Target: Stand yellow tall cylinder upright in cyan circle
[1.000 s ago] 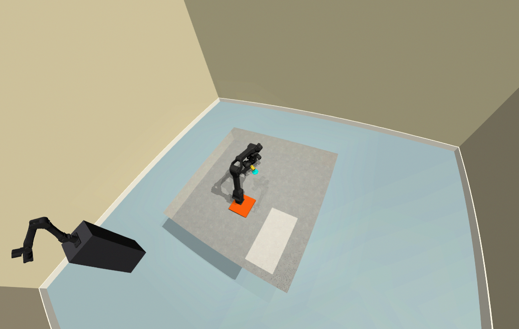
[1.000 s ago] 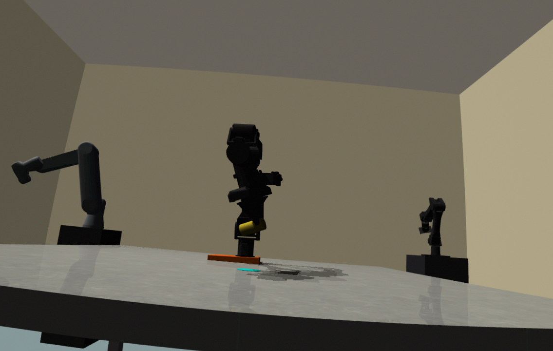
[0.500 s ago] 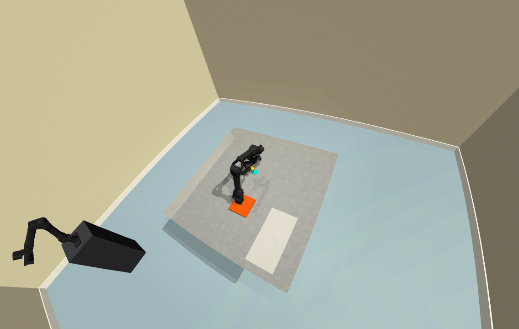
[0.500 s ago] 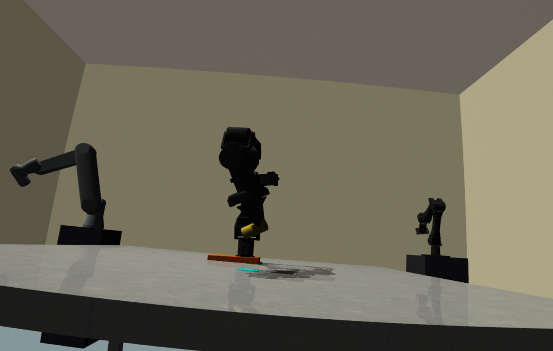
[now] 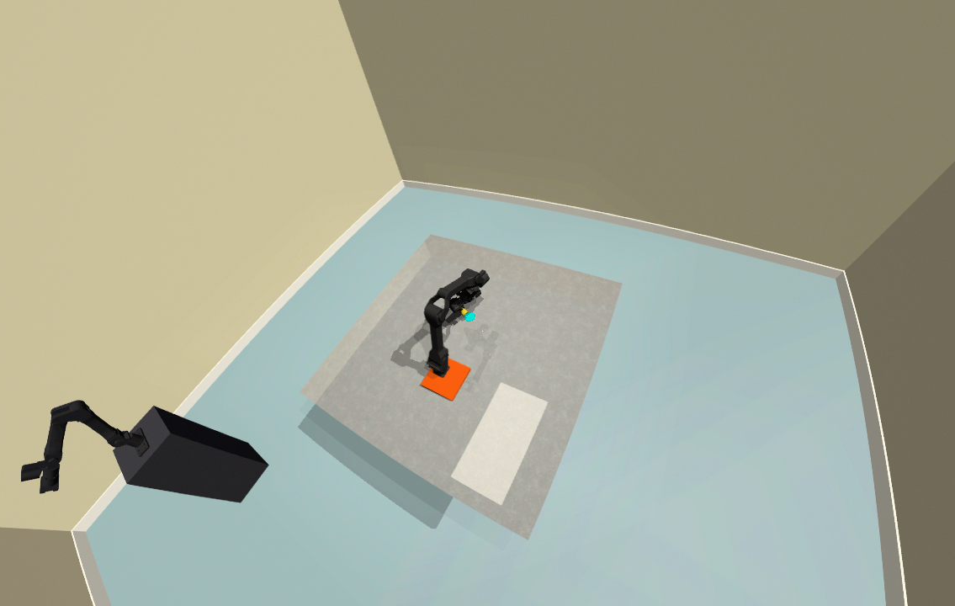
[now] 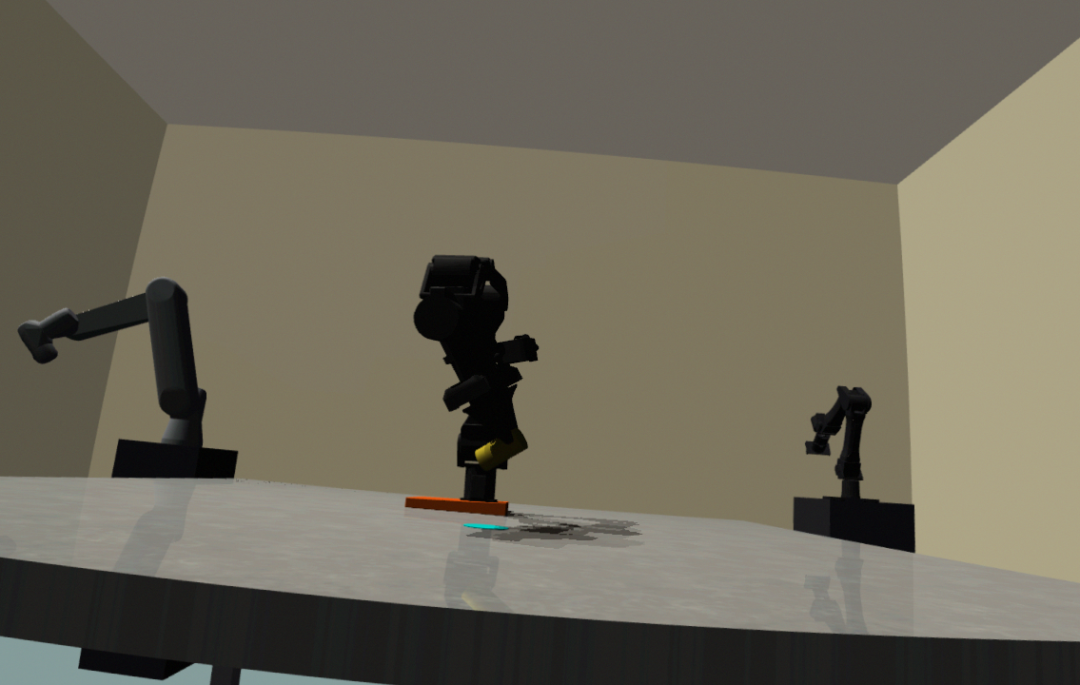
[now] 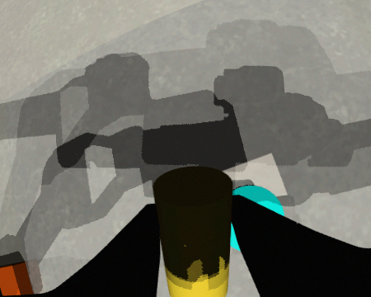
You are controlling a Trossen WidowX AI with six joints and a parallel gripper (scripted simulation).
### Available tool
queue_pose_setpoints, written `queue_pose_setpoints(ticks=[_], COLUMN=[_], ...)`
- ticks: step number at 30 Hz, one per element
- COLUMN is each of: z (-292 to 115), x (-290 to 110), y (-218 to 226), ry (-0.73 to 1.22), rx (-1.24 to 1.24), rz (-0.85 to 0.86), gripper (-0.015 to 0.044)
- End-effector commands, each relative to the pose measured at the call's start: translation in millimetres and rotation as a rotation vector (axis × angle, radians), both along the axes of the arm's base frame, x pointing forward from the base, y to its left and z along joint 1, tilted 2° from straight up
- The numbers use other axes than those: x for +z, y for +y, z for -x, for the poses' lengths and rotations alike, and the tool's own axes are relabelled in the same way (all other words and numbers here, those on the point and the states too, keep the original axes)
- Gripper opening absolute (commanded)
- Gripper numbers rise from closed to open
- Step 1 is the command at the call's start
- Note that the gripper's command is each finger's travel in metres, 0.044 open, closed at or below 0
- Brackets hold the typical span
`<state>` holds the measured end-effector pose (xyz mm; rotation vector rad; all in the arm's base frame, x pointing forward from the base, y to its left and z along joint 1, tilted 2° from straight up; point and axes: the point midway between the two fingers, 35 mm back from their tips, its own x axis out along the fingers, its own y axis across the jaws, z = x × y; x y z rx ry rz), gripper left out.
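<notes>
So right now your gripper (image 7: 194,259) is clamped on the yellow tall cylinder (image 7: 194,237), one black finger (image 7: 98,280) on each side of it in the wrist view. Most of the cylinder is in shadow there, with only the near end lit bright yellow. From the exterior view you can see the cylinder (image 6: 499,449) hanging in the air, tilted rather than upright, well clear of the grey table (image 6: 271,545). The cyan circle (image 6: 485,527) sits flat on the table below it, just in front of the orange base plate (image 6: 433,503). In the wrist view the circle (image 7: 260,206) peeks out just right of the cylinder, partly hidden behind it and the right finger. From the top view, cylinder (image 5: 463,310) and circle (image 5: 470,316) show up as tiny specks right next to each other.
</notes>
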<state>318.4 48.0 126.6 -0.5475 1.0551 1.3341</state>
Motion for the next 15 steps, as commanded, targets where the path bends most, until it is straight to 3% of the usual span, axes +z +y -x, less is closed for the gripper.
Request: queue_pose_setpoints(ticks=[1,15], z=[0.3,1.5], x=[-1.5,-2.6], y=[0.5,0.7], ry=[-0.002,-0.020], rx=[0.001,-0.002], rz=[-0.030,-0.130], gripper=[0.0105,0.0105])
